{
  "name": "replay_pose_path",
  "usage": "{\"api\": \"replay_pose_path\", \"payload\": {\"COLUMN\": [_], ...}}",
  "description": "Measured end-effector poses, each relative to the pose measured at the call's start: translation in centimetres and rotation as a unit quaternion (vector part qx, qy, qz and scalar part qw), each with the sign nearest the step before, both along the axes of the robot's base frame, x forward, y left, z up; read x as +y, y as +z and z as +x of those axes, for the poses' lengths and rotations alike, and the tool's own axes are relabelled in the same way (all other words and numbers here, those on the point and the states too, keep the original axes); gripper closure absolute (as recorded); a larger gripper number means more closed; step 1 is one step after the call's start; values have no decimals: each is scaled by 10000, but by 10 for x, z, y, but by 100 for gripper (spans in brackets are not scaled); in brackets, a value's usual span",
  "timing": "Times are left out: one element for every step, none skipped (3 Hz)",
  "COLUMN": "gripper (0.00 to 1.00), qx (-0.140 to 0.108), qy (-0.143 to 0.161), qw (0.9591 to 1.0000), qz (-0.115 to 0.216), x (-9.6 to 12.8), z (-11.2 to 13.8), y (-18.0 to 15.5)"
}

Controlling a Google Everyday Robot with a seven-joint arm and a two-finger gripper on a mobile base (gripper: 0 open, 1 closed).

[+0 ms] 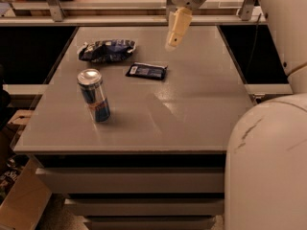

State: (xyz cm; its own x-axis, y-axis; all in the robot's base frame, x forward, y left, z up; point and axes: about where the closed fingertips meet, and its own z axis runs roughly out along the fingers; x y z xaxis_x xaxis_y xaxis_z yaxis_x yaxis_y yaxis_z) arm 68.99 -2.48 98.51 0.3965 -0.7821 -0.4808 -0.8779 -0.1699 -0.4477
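My gripper [174, 28] hangs above the far middle of the grey table [192, 109], holding nothing that I can see. The thing nearest to it is a flat dark snack packet [147, 71], lying below and to its left. A crumpled blue chip bag [106, 50] lies further left at the back. A blue and silver energy drink can [94, 96] stands upright near the left front of the table, well apart from the gripper.
My white arm and body [273, 147] fill the right side of the view. A metal rail [96, 6] runs behind the table. Drawers [129, 181] sit under the tabletop, and cardboard [21, 200] lies on the floor at lower left.
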Motion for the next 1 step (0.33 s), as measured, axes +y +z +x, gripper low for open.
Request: {"api": "replay_pose_path", "payload": {"gripper": [0], "qx": [0], "qy": [0], "qw": [10000], "qz": [0], "x": [0], "z": [0], "y": [0]}}
